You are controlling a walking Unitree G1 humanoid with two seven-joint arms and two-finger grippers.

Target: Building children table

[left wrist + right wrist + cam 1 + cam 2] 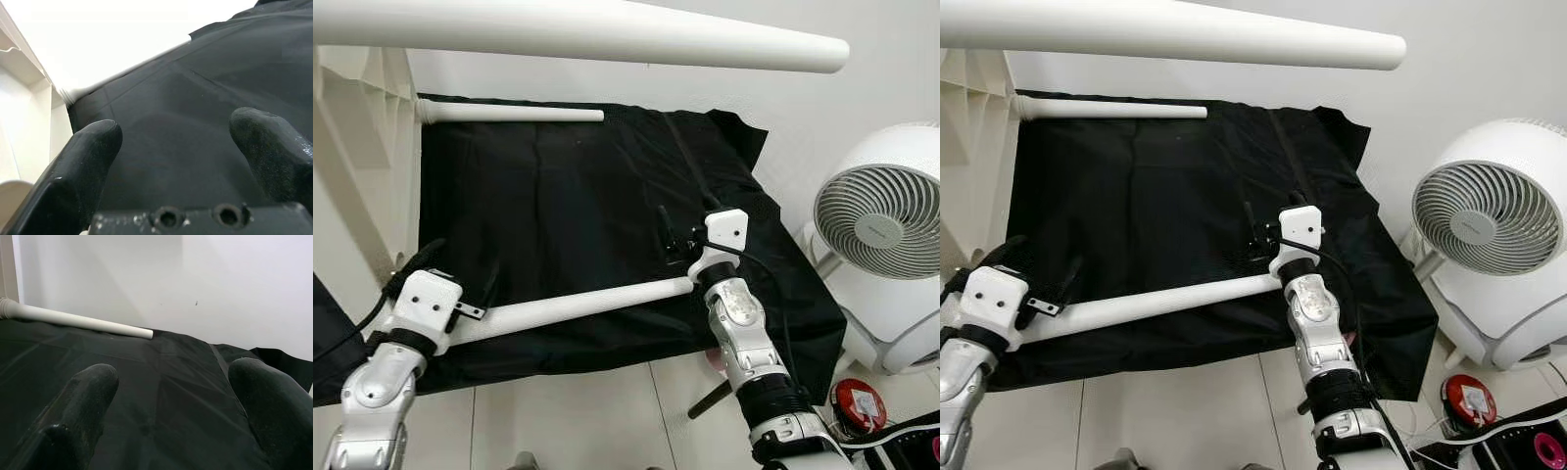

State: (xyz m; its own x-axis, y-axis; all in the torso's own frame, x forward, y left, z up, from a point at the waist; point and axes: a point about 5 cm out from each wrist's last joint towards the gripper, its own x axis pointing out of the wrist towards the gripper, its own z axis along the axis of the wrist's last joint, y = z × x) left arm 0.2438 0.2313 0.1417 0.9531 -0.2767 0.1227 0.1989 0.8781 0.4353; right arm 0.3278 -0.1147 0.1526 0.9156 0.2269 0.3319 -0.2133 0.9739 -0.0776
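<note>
Table parts for the children's set lie on their side around me: the white tabletop (367, 147) stands on edge along the left edge of the black cloth (578, 196) spread over a table, so its legs jut out sideways over the cloth where I can reach them.

My left jaws (421, 262) sit at the near left corner of the cloth, beside the tabletop's underside. In the left wrist view both fingers (78, 166) are spread wide with nothing between them, only cloth beyond. I judge they wait there to steady the root of the near leg (578, 305), which runs from my left wrist across the near edge of the cloth toward my right arm.

Further back, the far leg (509, 113) is already seated in the tabletop and lies along the far edge of the cloth. An upper leg (607, 34) crosses close above my camera.

My right jaws (671, 240) hover just past the free tip of the near leg, fingers (88, 396) parted wide and empty, pointing over the cloth at the far leg. I think this hand is placed to take the tip and turn the leg home; whether that leg is fully seated I cannot tell.

A white fan (886, 245) stands off the cloth's right edge.
</note>
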